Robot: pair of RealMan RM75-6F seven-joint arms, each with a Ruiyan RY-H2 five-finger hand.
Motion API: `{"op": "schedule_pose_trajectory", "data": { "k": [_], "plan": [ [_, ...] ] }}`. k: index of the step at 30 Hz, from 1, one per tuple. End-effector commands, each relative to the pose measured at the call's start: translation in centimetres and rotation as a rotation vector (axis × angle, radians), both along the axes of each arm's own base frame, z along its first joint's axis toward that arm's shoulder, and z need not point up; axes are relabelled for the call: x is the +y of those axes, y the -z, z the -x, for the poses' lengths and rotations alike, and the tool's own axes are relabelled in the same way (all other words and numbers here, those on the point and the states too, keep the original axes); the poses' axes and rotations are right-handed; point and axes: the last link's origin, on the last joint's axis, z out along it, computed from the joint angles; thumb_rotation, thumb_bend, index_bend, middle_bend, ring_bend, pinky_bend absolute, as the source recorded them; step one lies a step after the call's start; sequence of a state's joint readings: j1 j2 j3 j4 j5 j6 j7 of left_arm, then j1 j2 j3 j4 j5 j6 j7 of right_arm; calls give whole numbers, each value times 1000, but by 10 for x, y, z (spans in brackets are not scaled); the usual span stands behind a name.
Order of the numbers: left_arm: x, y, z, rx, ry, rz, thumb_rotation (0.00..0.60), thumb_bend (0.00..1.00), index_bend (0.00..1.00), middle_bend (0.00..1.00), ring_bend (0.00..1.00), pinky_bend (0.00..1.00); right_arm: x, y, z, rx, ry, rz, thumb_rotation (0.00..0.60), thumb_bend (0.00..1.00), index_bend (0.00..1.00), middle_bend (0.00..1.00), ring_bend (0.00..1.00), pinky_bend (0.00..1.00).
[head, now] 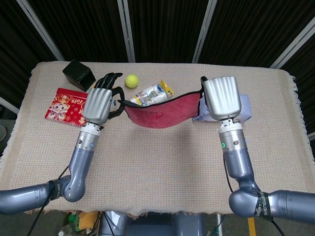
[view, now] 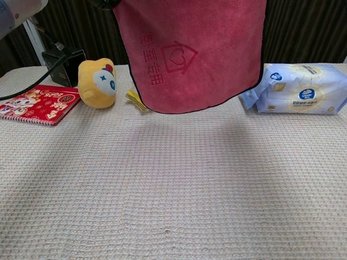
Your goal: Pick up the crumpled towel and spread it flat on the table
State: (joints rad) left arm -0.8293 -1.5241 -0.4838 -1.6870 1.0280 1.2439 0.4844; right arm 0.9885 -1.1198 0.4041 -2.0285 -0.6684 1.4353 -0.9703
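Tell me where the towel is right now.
The towel hangs stretched between the left hand and right hand, above the table's middle, clear of its surface in the chest view.

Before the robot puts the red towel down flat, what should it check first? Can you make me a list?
1. Both hands hold the towel: left hand at one end, right hand at the other. Ok.
2. Towel opened out, not crumpled: in the chest view it hangs as a wide sheet. Ok.
3. Towel clear of the table: its bottom edge hangs above the cloth. Ok.
4. Bare spot in front to lay it on: chest view shows open cloth. Ok.
5. Nearby things out of the way: yellow toy, snack packet and wipes pack sit close behind. Cannot tell.
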Motion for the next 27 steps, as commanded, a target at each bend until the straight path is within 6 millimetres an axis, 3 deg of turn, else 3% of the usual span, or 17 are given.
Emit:
{"op": "schedule_pose_trajectory", "data": {
  "k": [1,16,27],
  "plan": [
    [-4,-1,3,1,4,3,600,423,619,138,95,190,0,0,3,1,5,-3,600,619,871,982,1000,897],
    [-5,-5,13,-12,-18,15,600,423,621,141,95,190,0,2,14,6,33,0,600,619,871,982,1000,897],
    [8,15,9,15,-35,36,600,423,622,141,95,190,-18,9,28,4,70,-4,600,619,871,981,1000,897]
  ]
}}
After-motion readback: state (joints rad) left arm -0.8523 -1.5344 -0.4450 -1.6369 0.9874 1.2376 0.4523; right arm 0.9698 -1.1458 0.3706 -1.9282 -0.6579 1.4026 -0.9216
